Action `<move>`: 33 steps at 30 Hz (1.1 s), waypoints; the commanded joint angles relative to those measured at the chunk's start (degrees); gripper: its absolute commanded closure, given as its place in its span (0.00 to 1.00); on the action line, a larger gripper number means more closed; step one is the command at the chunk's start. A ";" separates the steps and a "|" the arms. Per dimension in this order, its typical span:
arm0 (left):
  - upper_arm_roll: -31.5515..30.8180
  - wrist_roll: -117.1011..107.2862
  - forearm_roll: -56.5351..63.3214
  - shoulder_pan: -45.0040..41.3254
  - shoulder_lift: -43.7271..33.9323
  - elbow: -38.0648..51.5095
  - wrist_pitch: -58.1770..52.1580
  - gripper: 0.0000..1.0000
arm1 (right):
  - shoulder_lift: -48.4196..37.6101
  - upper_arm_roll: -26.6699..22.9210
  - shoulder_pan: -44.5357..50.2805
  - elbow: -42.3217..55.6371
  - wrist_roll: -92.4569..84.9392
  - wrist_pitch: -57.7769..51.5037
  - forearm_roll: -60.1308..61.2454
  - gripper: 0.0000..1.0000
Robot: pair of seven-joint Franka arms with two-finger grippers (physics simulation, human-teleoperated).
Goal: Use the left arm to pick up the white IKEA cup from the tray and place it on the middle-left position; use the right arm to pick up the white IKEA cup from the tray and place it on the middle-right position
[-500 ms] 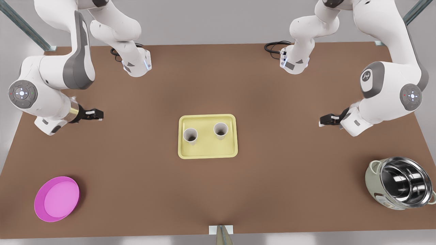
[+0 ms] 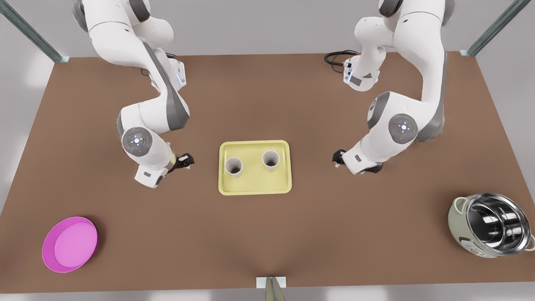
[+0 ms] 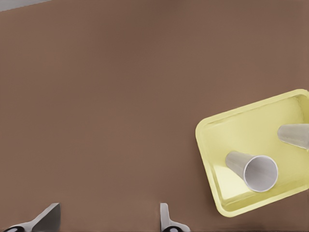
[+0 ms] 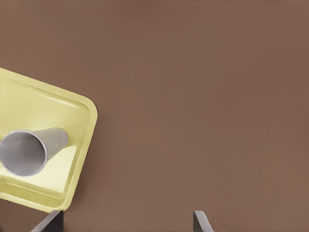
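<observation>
- While both white cups (image 2: 233,166) (image 2: 271,160) stood upright in the tray (image 2: 254,188), nothing had been lifted.
- Left pincer (image 2: 187,160) hung beside tray, spread wide, empty.
- Right pincer (image 2: 337,158) likewise opposite; both placements on the desk (image 2: 267,234) remained.

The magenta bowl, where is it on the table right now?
The magenta bowl sits near the table's corner at the front view's lower left, far from the tray and both grippers.

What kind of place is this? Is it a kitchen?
Probably a simulated robot test bench, not a kitchen: two white jointed arms bolted to a bare brown table, with a pale yellow tray and metal frame posts.
</observation>
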 commanded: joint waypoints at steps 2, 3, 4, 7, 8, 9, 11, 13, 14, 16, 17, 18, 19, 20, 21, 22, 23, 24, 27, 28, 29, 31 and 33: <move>-0.04 -37.70 2.18 -7.77 1.11 -5.50 12.74 0.00 | 3.21 -0.01 3.56 0.32 14.04 9.62 0.50 0.00; -0.04 -39.37 2.27 -8.91 2.26 -5.50 12.74 0.00 | 4.36 0.08 4.00 0.50 14.13 10.59 4.18 0.00; -0.04 -40.52 2.18 -8.91 3.66 -5.50 13.97 0.00 | 5.41 0.08 4.35 0.59 14.13 11.47 4.89 0.00; 0.05 -44.65 2.18 -9.00 7.53 -5.58 17.31 0.00 | 10.33 0.26 7.95 1.73 17.64 16.04 4.54 0.00; -0.04 -45.35 2.09 -9.35 8.58 -5.58 18.80 0.00 | 10.86 0.26 8.13 1.82 17.82 16.13 4.54 0.00; -0.04 -47.98 2.18 -10.76 9.64 -5.58 20.73 0.00 | 11.65 0.26 8.04 2.43 17.73 16.22 4.45 0.00; -0.04 -49.13 2.18 -12.34 10.26 -5.50 21.53 0.00 | 15.51 0.26 9.71 5.85 17.73 16.22 4.28 0.00; 0.05 -49.22 2.18 -14.18 9.64 -5.58 20.91 0.00 | 16.40 0.17 9.80 5.95 17.73 18.84 4.36 0.00; 0.05 -49.22 2.70 -14.62 8.85 -6.37 20.82 0.00 | 17.01 0.17 9.80 5.51 17.64 20.17 4.36 0.00; -0.04 -48.60 4.46 -15.42 6.30 -10.33 20.82 0.00 | 17.19 0.25 9.80 5.33 17.29 20.00 4.36 0.00; -0.13 -49.48 4.38 -16.29 6.39 -10.33 20.82 0.00 | 17.19 0.26 9.89 4.89 17.20 20.00 4.36 0.00; -0.13 -49.74 4.11 -16.30 6.56 -10.24 21.44 0.00 | 17.28 0.26 9.98 4.63 17.12 19.82 4.36 0.00; -0.13 -50.44 4.02 -16.38 6.91 -9.89 21.79 0.00 | 17.28 0.26 10.06 4.02 17.12 19.73 4.36 0.00; -0.13 -51.67 4.02 -17.00 7.27 -9.80 23.37 0.00 | 17.28 0.26 10.06 3.66 17.12 19.64 4.36 0.00; -0.04 -52.56 4.20 -17.53 8.23 -9.71 25.04 0.00 | 17.28 0.17 9.89 3.14 17.03 18.94 4.45 0.00; -0.04 -52.82 4.11 -17.53 8.76 -9.10 26.71 0.00 | 17.28 0.17 9.71 2.43 16.77 18.94 4.37 0.00; -0.04 -53.52 4.20 -17.53 8.85 -8.31 26.89 0.00 | 17.28 0.17 9.63 2.35 15.97 18.50 4.45 0.00; -0.04 -54.31 4.29 -18.31 9.64 -8.31 28.64 0.00 | 17.28 0.17 9.71 2.26 15.97 17.89 4.45 0.00; 0.13 -54.58 4.73 -18.67 11.57 -8.31 30.23 0.00 | 17.28 0.17 9.80 1.91 15.80 17.71 4.45 0.00; 0.13 -54.75 4.73 -19.19 12.10 -8.48 30.31 0.00 | 17.28 0.17 9.80 1.47 15.62 17.62 4.36 0.00; 0.13 -54.75 5.34 -19.63 12.19 -9.10 30.23 0.00 | 17.28 0.17 9.98 1.03 15.62 17.62 4.36 0.00; 0.13 -54.93 6.22 -19.72 12.54 -9.98 30.14 0.00 | 17.28 0.17 9.98 0.68 15.62 17.71 4.36 0.00; 0.13 -54.93 6.40 -20.07 13.86 -9.89 30.23 0.00 | 17.46 0.17 10.06 0.24 15.62 17.71 4.36 0.00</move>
